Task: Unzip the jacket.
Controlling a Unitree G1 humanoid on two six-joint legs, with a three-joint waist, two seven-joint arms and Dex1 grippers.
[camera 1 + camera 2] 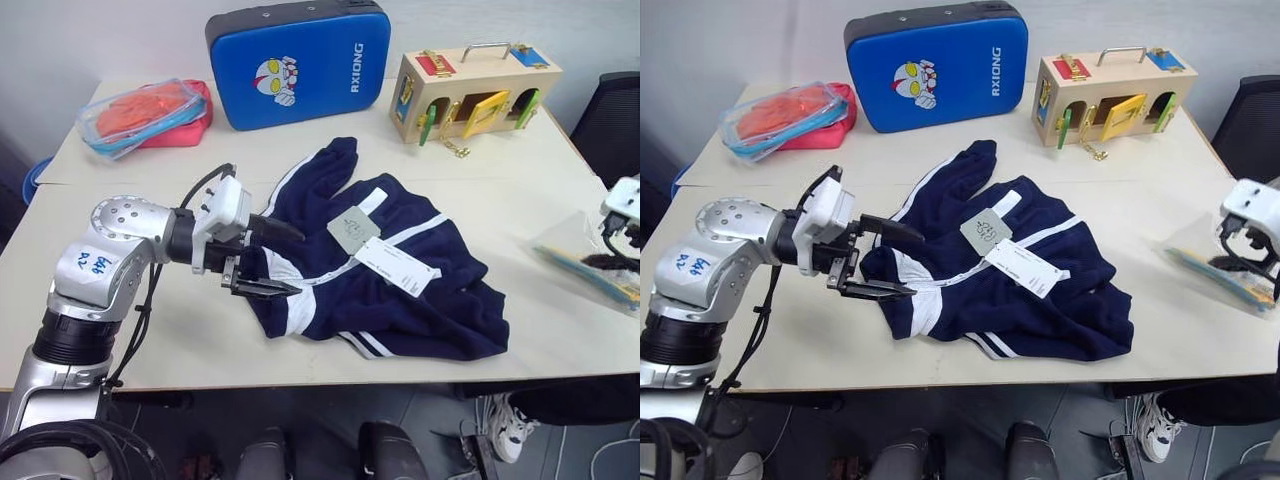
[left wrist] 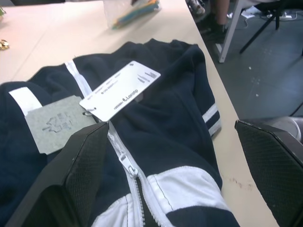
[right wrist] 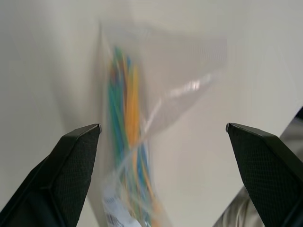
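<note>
L arm reaches in from the table's left edge, forearm roughly level, wrist turned so the left gripper [image 1: 272, 258] points right and slightly down at the jacket [image 1: 400, 290]. Fingers spread wide, one above the other: upper fingertip over the navy shoulder area, lower one just at the jacket's left edge by the white panel. Nothing held.

Jacket lies crumpled mid-table, sleeve stretching toward the back. Zipper [image 2: 130, 172] runs up betw the white panels, open at the collar end, w/ grey hang tag [image 1: 352, 229] and white hang tag [image 1: 397, 265] lying on the front.

Behind: red/orange pouch [image 1: 145, 115] back left, blue padded case [image 1: 298, 62] back centre, wooden latch box [image 1: 472, 92] back right.

R arm at far right edge, right gripper [image 3: 163, 142] angled down over a clear plastic bag [image 3: 137, 142] of coloured strips; fingers wide apart, empty, either side of the bag, not touching it.
</note>
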